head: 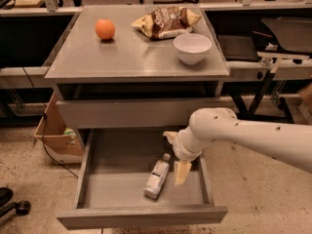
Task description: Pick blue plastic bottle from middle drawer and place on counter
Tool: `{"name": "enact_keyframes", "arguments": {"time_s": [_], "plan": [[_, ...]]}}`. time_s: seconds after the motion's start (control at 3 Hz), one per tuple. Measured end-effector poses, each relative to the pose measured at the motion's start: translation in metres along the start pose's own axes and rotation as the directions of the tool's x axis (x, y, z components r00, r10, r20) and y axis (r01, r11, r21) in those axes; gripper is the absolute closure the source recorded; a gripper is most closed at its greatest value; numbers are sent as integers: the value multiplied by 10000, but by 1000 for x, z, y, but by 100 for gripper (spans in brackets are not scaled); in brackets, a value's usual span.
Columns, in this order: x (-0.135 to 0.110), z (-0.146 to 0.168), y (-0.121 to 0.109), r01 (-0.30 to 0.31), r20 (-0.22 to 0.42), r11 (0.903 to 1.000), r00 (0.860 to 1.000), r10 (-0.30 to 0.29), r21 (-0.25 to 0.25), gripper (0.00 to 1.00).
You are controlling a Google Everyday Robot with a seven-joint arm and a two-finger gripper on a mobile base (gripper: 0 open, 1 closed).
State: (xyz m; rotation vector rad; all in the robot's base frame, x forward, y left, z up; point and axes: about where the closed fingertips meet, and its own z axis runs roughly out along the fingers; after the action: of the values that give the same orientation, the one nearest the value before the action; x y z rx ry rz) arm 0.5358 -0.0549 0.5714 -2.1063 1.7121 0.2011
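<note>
The blue plastic bottle lies on its side on the floor of the open middle drawer, white cap pointing to the back right. My gripper hangs inside the drawer just right of the bottle's cap end. It is open and empty: one cream finger points down beside the bottle, the other sits higher toward the drawer's back. The counter is the grey top of the cabinet above.
On the counter stand an orange, a chip bag and a white bowl. The drawer front above is shut. A cardboard box sits on the floor to the left of the cabinet.
</note>
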Motion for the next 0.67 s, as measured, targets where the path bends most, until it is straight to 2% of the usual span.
{"name": "enact_keyframes", "arguments": {"time_s": [0.67], "plan": [[-4, 15, 1, 159, -9, 9997, 9999, -160, -203, 0]]}}
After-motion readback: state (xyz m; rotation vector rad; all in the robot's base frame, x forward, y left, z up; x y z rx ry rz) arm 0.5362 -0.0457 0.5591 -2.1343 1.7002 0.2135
